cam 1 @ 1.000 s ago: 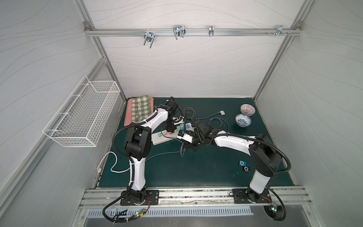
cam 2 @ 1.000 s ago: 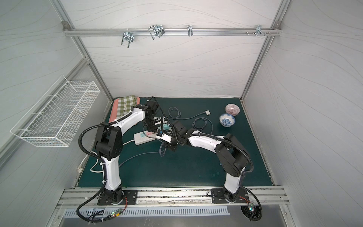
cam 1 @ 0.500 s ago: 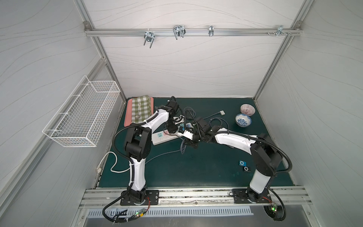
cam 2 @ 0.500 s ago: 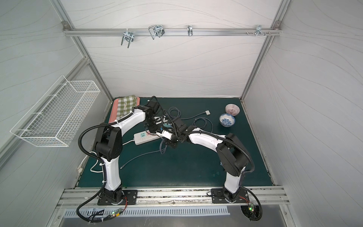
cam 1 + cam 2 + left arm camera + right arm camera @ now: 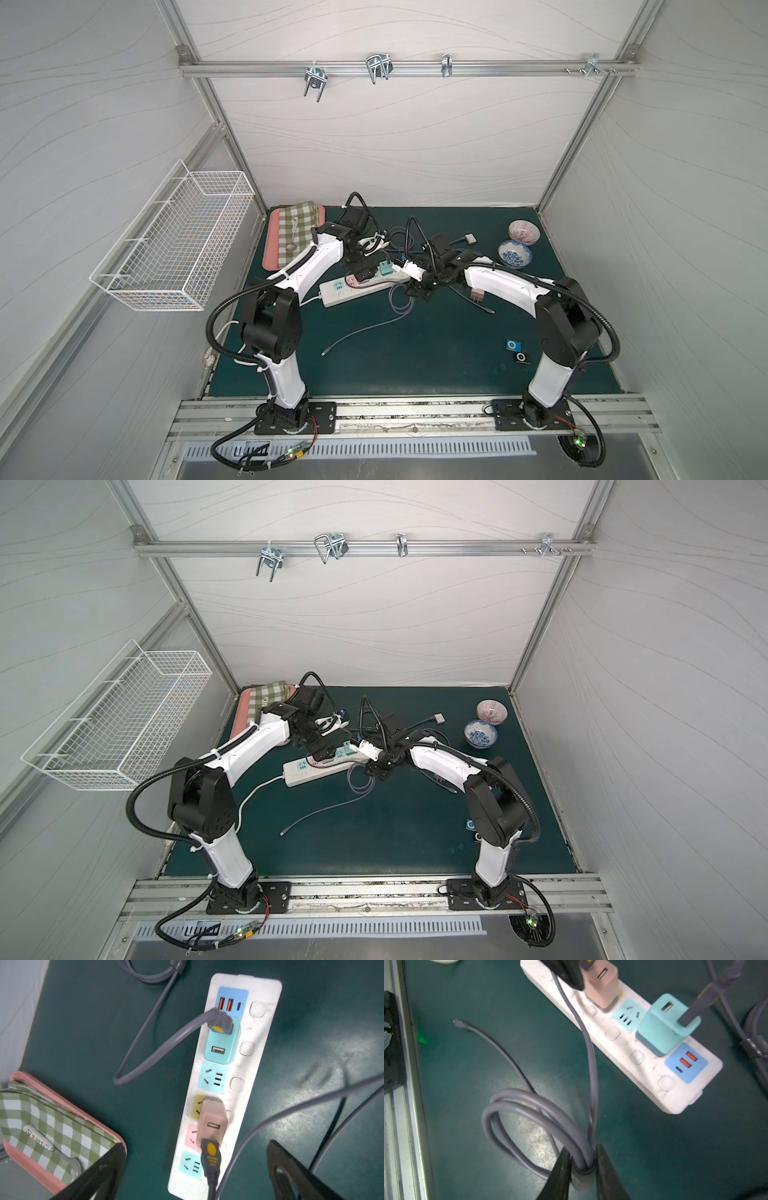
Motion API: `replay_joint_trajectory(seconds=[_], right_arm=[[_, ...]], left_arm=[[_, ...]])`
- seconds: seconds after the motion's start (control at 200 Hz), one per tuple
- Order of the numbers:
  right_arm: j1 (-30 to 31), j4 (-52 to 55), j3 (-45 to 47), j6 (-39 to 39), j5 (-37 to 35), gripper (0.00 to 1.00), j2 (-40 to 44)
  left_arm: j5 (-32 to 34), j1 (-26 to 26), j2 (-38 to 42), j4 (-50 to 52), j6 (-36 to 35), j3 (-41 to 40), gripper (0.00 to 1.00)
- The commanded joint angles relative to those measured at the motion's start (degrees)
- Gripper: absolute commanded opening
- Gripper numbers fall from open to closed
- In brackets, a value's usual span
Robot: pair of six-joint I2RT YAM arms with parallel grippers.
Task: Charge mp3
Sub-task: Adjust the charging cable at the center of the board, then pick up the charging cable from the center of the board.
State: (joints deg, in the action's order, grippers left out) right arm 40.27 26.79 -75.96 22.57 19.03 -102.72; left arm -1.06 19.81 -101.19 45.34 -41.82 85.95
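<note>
The blue mp3 player (image 5: 513,344) lies on the surface (image 5: 415,365) by the right arm's base, frontward and well apart from the right hand (image 5: 583,1150), which clenches the coiled grey cable (image 5: 519,1093). The left hand (image 5: 196,1146) hangs released over the power strip (image 5: 255,1059).

The power strip (image 5: 255,1028) is white plastic, smooth but smudgy. The grey cable (image 5: 519,1097) looks rubbery and smooth. The green bench (image 5: 83,1022) is dull with shiny spots. The checked cloth (image 5: 68,1126) looks soft.
</note>
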Motion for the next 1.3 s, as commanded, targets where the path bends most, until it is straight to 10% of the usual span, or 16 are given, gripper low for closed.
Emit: replay_joint_trajectory(seconds=[0.0, 0.695, 1.005, 1.295], right_arm=[[-0.73, 4.91, -3.19, 2.23, -0.39, 0.23, -2.33], [-6.51, 13.39, -19.82, 1.90, -10.81, 0.32, -14.27], [-11.69, 3.24, -6.11, -9.96, -5.87, 0.40, -3.15], [-13.11, 0.88, 3.64, -17.46, -5.45, 0.42, 5.19]], left_arm=[[-1.76, -0.55, 2.15, -1.70, -0.21, -1.12, 0.99], [-20.44, 0.01, 23.42, -4.00, 18.96, -20.24, 0.99], [-10.21, 11.58, 18.97, 1.66, 18.87, -23.11, 0.99], [-6.69, 17.36, 9.66, -6.41, 32.30, -22.48, 0.78]])
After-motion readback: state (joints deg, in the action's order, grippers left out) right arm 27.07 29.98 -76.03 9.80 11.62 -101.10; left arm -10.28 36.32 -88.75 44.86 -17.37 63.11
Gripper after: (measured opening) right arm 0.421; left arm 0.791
